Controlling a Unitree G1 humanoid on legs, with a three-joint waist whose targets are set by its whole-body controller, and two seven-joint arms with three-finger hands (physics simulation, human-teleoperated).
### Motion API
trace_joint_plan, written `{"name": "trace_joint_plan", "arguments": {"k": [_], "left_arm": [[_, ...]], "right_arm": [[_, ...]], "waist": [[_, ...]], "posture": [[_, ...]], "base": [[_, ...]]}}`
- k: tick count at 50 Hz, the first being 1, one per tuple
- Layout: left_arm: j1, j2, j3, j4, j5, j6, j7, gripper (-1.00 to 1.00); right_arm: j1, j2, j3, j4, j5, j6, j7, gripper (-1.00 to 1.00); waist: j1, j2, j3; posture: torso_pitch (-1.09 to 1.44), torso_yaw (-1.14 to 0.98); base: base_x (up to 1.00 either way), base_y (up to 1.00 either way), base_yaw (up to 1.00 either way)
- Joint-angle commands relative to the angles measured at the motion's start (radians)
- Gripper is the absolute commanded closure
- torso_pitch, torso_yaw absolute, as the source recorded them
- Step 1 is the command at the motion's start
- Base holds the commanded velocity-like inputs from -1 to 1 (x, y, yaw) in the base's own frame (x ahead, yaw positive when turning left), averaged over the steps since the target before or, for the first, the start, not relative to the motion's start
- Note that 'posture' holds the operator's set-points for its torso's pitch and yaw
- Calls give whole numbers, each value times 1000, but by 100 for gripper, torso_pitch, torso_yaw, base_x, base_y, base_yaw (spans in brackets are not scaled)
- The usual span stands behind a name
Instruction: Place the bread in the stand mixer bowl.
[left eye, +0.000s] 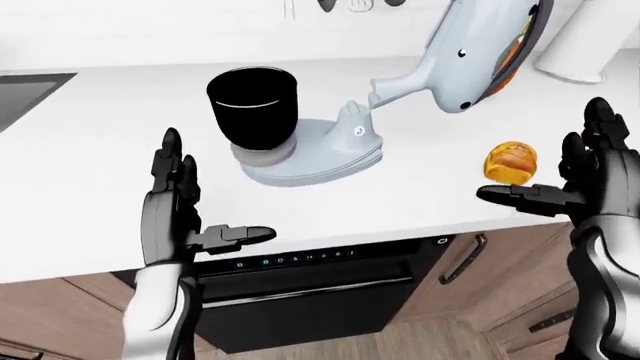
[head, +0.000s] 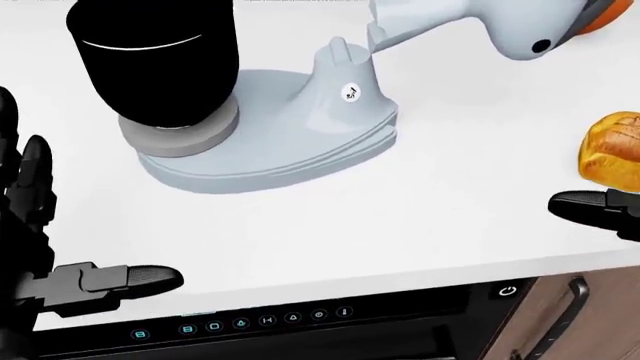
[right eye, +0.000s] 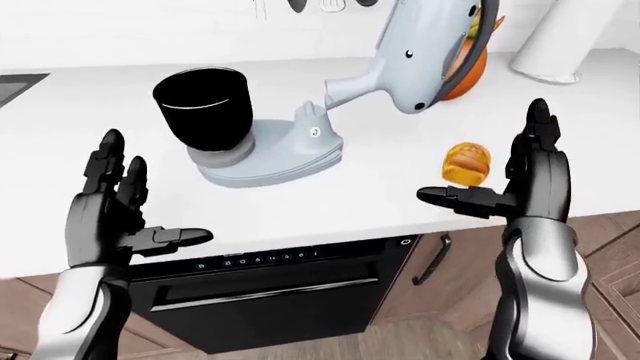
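the right hand (right eye: 525, 176) is held upright with its fingers spread and its thumb stretched toward the view's left, grasping nothing, just to the right of the bread (right eye: 466, 163) and apart from it. the left hand (left eye: 175, 206) is likewise splayed and empty, raised below and to the left of the stand mixer (left eye: 320, 146), with its thumb pointing right over the white countertop's (left eye: 90, 172) near edge. the bread, a golden-brown loaf, lies on the countertop well to the right of the stand mixer's base. the black mixer bowl (left eye: 252, 109) sits upright on the left end of that base, and the mixer's tilted-up head (left eye: 470, 56) rises at the right. under the counter edge, below the mixer, is a black dishwasher (left eye: 310, 289) with a row of lit buttons.
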Motion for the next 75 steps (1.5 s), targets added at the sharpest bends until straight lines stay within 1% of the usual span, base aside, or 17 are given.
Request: {"name": "trace_joint_plan", "arguments": {"k": [1, 5, 8, 11, 16, 33, 36, 44, 50, 51, 52, 54, 56, 62, 66, 71, 75], "left_arm": [[-17, 4, 0, -35, 0, -31, 0, -100], [-15, 4, 1, -28, 1, -40, -1, -100], [-13, 3, -3, -29, 3, -39, 0, -100], [-12, 2, -3, -28, 4, -41, -1, -100], [-14, 3, -2, -19, 4, -47, -1, -100], [-3, -1, -3, -19, 5, -55, -3, -100], [-3, -1, -3, -17, 4, -57, -3, -100], [-4, 0, -1, -9, 2, -63, -3, -100], [-1, 0, 0, -7, 0, -67, -4, -100], [-2, 0, 0, -9, -1, -65, -3, -100], [0, -1, 0, -8, -1, -67, -3, -100], [0, -1, 0, -8, -2, -67, -4, -100], [1, -1, 0, -15, -4, -63, -3, -100], [6, -3, 1, -18, -11, -67, -4, -100], [2, -2, 3, -25, -16, -59, -3, -100], [-1, 0, 5, -29, -18, -53, -1, -100], [-3, 1, 6, -33, -20, -47, 0, -100]], "right_arm": [[-25, -20, -6, -16, 3, -38, -6, -100], [-42, -45, -11, 19, 14, -44, -4, -100], [-51, -58, -26, 46, 36, -54, -5, -100], [-61, -72, -7, 110, 39, -88, -8, -100], [-85, -88, 7, 162, 42, -100, -8, -100], [-67, -74, 24, 252, 30, -153, -6, -100], [-73, -71, 38, 271, 25, -157, -5, -100], [-80, -73, 40, 309, 26, -177, 1, -100], [-81, -67, 52, 359, 25, -207, -1, -100], [-79, -64, 52, 381, 27, -224, -1, -82], [-79, -60, 50, 400, 33, -233, -5, 4], [-78, -62, 56, 433, 31, -247, -11, 100], [-77, -61, 52, 462, 42, -265, -12, 100], [-64, -55, 58, 468, 59, -257, -11, 100], [-48, -43, 72, 486, 52, -275, -6, 100], [-46, -40, 80, 432, 41, -233, 2, 100], [-48, -45, 62, 360, 42, -199, 13, 100]], "waist": [[0, -2, -17], [0, -4, -18], [1, -4, -17], [1, -5, -15], [0, -7, -16], [5, -11, -11], [5, -11, -10], [6, -12, -10], [6, -13, -11], [6, -13, -11], [6, -13, -11], [6, -14, -11], [5, -15, -12], [2, -19, -18], [4, -20, -19], [5, -23, -24], [7, -23, -23]], "posture": [[0, 0], [0, 0], [0, 0], [0, 0], [0, 0], [0, 0], [0, 0], [0, 0], [0, 0], [0, 0], [0, 0], [0, 0], [0, 0], [0, 0], [0, 0], [0, 0], [0, 0]], "base": [[0, 0, 0], [0, 0, 0], [0, 0, 0], [0, 0, 0], [0, 0, 0], [0, 0, 0], [0, 0, 0], [0, 0, 0], [0, 0, 0], [0, 0, 0], [0, 0, 0], [0, 0, 0], [0, 0, 0], [0, 0, 0], [0, 0, 0], [0, 0, 0], [0, 0, 0]]}}
